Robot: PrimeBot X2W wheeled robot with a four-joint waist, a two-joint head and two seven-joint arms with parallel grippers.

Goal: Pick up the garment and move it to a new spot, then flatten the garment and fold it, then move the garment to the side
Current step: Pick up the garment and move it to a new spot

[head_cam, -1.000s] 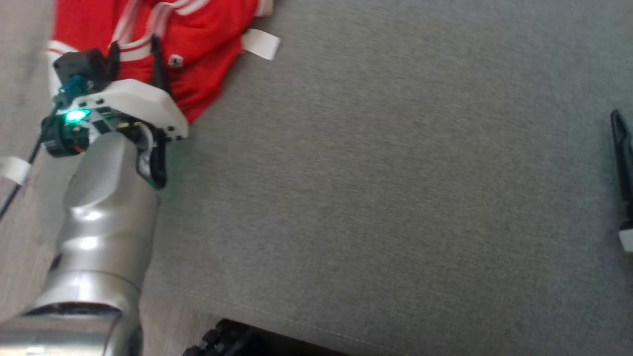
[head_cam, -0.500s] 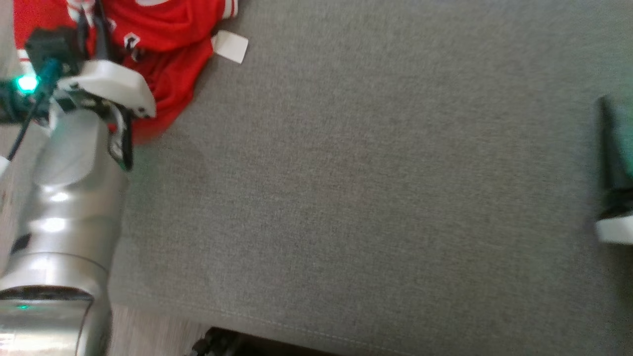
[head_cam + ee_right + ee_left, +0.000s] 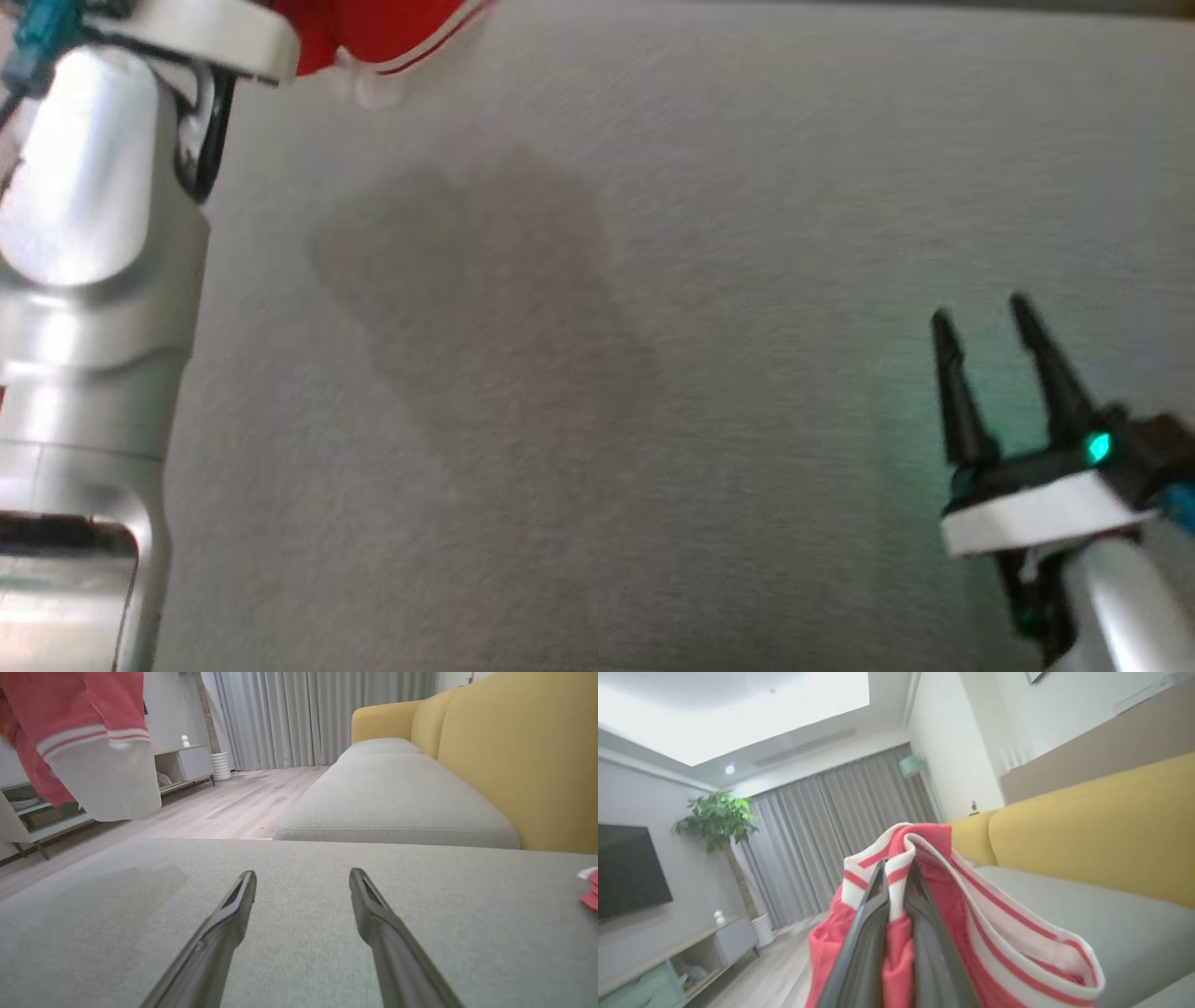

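Red cloth with white striped trim, the garment (image 3: 1004,956) hangs from the left jaws, which are clamped shut on a fold of its ribbed white-and-red band. In the left wrist view the two dark left fingers (image 3: 864,938) lie close together with that band pinched between them, and the rest of the cloth drapes down on both sides of them. In the head view the garment (image 3: 373,28) shows as a red patch at the top edge, just beside the silver left forearm (image 3: 84,280), and a soft shadow (image 3: 485,308) lies on the grey seat cushion (image 3: 747,187) below it. In the right wrist view the garment (image 3: 70,718) hangs at the upper left, red with a striped white end, its lowest edge clear of the cushion and the wooden floor (image 3: 233,802) behind it. The right jaws stand wide open: the right fingers (image 3: 215,938) point out over the grey cushion, well apart from the garment, at the lower right of the head view. A yellow sofa back (image 3: 514,756) rises along the cushion's side, grey curtains (image 3: 303,714) hang beyond, and a small red-and-white scrap (image 3: 589,891) lies on the cushion at that view's right edge; what it is I cannot tell.
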